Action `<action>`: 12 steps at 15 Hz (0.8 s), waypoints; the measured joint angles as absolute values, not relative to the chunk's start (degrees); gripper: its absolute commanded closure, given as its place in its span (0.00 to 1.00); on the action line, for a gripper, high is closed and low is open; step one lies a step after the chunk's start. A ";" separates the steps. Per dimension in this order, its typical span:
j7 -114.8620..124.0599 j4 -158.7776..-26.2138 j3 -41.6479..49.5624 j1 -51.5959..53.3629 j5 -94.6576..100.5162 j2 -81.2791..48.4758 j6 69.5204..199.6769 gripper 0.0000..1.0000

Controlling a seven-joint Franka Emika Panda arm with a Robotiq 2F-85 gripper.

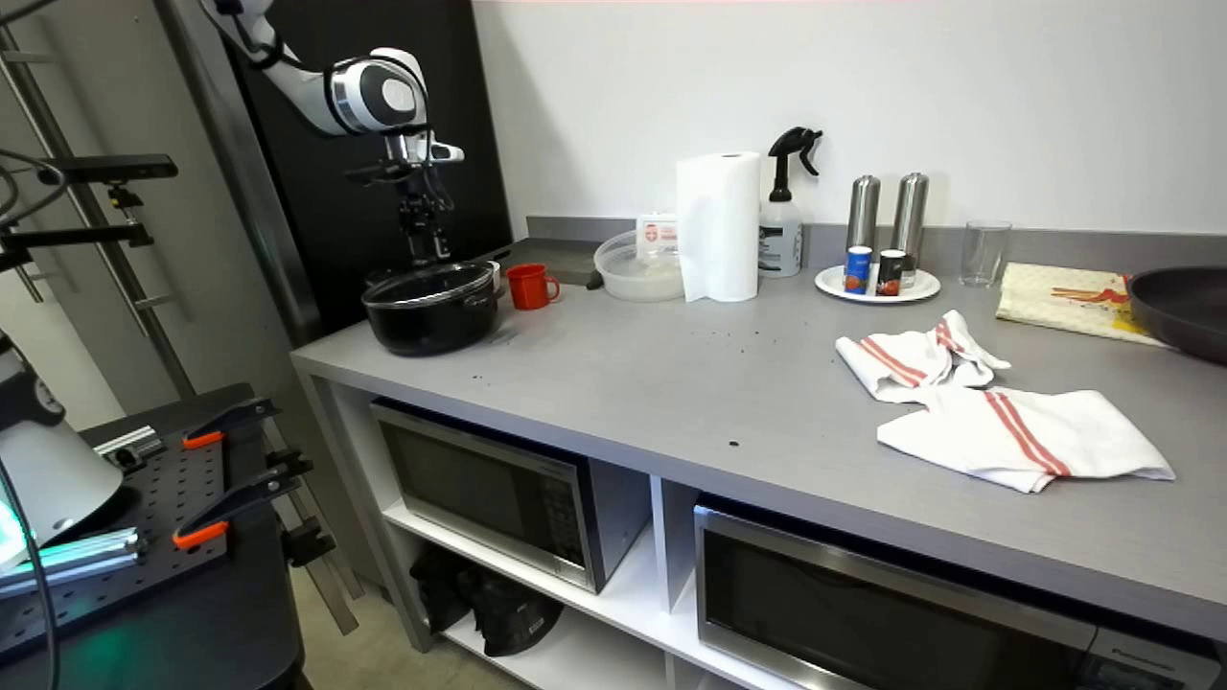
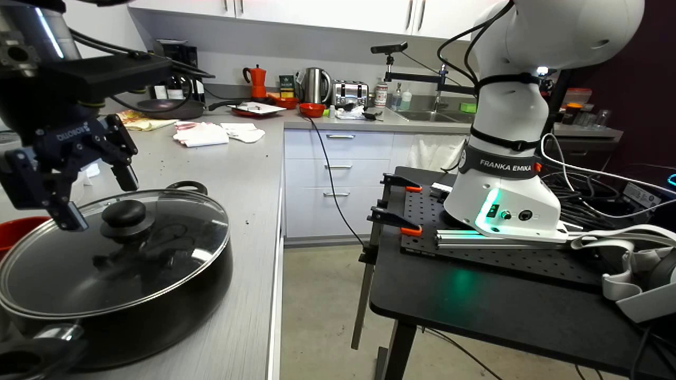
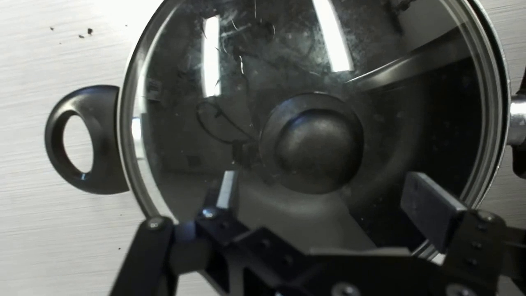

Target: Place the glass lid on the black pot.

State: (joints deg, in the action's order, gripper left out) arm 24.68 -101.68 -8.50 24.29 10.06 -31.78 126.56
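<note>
The black pot (image 1: 429, 328) stands at the counter's end by the fridge; it also shows in an exterior view (image 2: 182, 311), and its side handle (image 3: 107, 144) shows in the wrist view. The glass lid (image 2: 179, 237) lies on the pot's rim and looks level, with its black knob (image 2: 124, 214) up. In the wrist view the lid (image 3: 197, 123) fills the middle, knob (image 3: 320, 144) near the centre. My gripper (image 2: 101, 198) is open and empty above the lid. In the wrist view its fingers (image 3: 320, 176) are wide apart, just short of the knob in the picture.
A red mug (image 1: 530, 287) stands close beside the pot. Behind it are a clear plastic bowl (image 1: 637, 273), a paper towel roll (image 1: 719, 230) and a spray bottle (image 1: 781, 235). White towels (image 1: 1016, 431) lie farther along the counter (image 1: 652, 383).
</note>
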 measured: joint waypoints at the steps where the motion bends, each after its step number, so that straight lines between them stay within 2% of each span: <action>1: 24.68 -101.67 -8.50 24.28 10.05 -31.78 126.55 0.00; 12: 24.69 -101.67 -7.18 22.41 10.05 -30.19 126.52 0.00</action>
State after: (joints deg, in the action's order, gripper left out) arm 24.69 -101.67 -7.18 22.41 10.05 -30.19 126.52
